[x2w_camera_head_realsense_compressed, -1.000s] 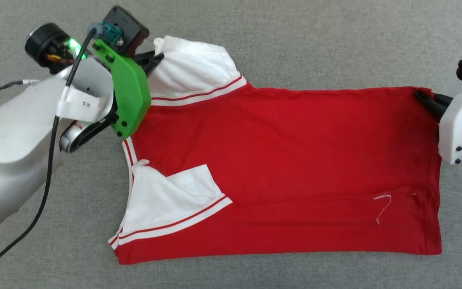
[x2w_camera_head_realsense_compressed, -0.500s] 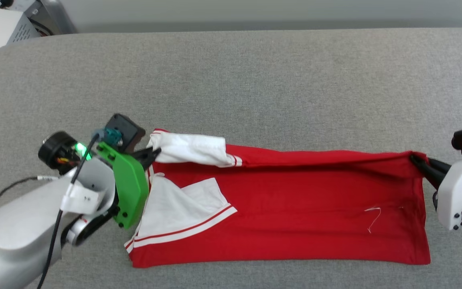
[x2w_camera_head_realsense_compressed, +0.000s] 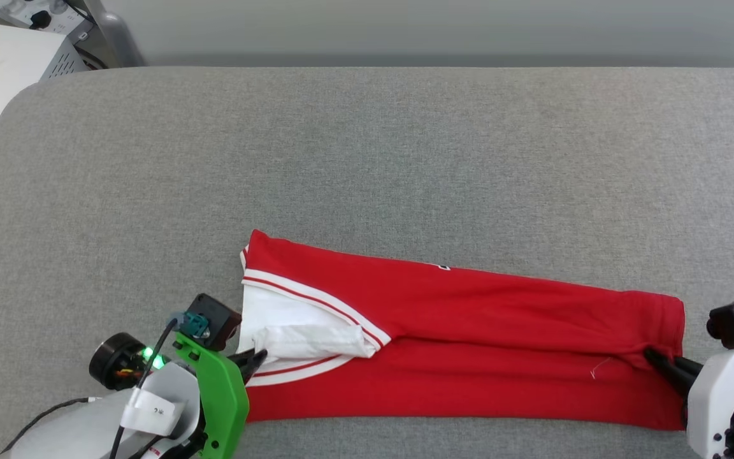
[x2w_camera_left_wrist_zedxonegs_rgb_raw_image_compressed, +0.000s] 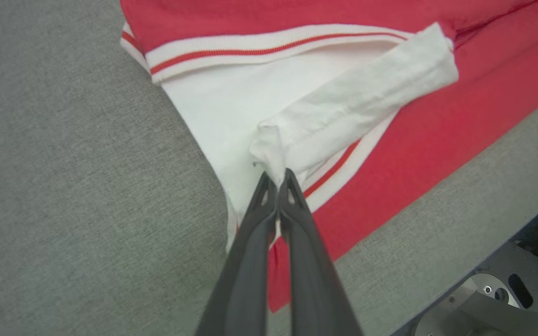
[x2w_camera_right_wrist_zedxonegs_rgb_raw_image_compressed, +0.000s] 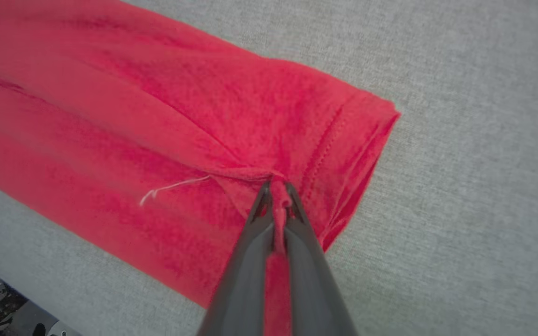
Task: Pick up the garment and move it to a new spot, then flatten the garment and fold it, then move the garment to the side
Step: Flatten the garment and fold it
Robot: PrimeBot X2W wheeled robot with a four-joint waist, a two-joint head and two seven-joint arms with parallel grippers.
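Grey woven cloth covers the wide desk (x2w_camera_head_realsense_compressed: 367, 159), and the red T-shirt (x2w_camera_head_realsense_compressed: 469, 306) lies near its front edge as a long band, its far half doubled over toward the robot. To finish this fold well, the left end effector (x2w_camera_head_realsense_compressed: 253, 362) and right end effector (x2w_camera_head_realsense_compressed: 655, 358) should probably lower their two corners together, taut enough that no ridge forms, and let go only once the layers lie flush. Shirt cloth stretches between the two: the left one is clenched on the bunched tip of a white sleeve (x2w_camera_head_realsense_compressed: 306, 341), the right one on a pinch of red cloth beside the hem (x2w_camera_right_wrist_zedxonegs_rgb_raw_image_compressed: 339, 135) (a loose white thread (x2w_camera_right_wrist_zedxonegs_rgb_raw_image_compressed: 171, 189) lies just beside that pinch).
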